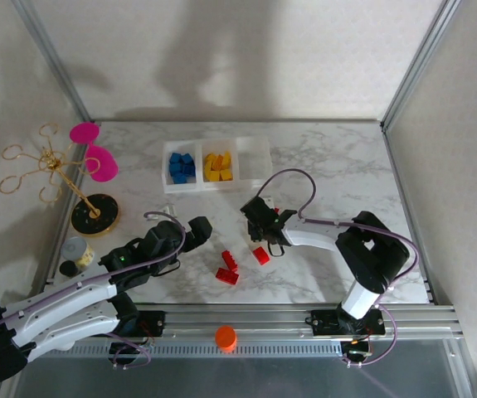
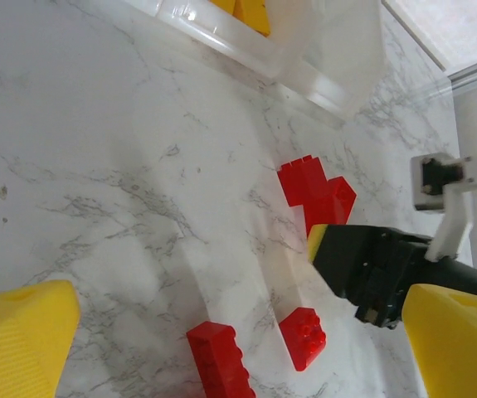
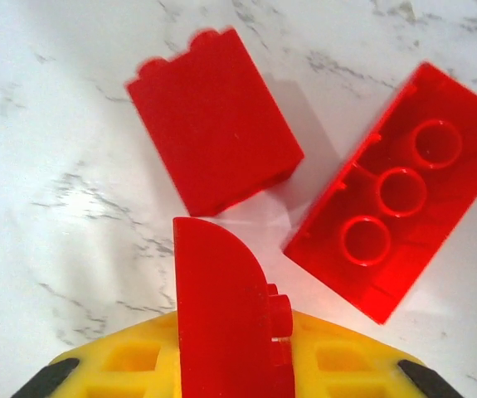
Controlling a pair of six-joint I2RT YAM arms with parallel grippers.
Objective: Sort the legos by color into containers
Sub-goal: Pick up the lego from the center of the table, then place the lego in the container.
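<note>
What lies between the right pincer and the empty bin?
Red bricks on the marble table, as the left wrist view shows. The right pincer, shut on a red brick, stands apart from the empty bin.

My top camera looks down over the whole tabletop (image 1: 338, 166) from behind the arms. Both wrist cameras face it closely, the right nearest, sharing red legos (image 2: 317, 189).

Lab enclosure: aluminium frame (image 1: 415, 66), marble table (image 1: 338, 166).
</note>
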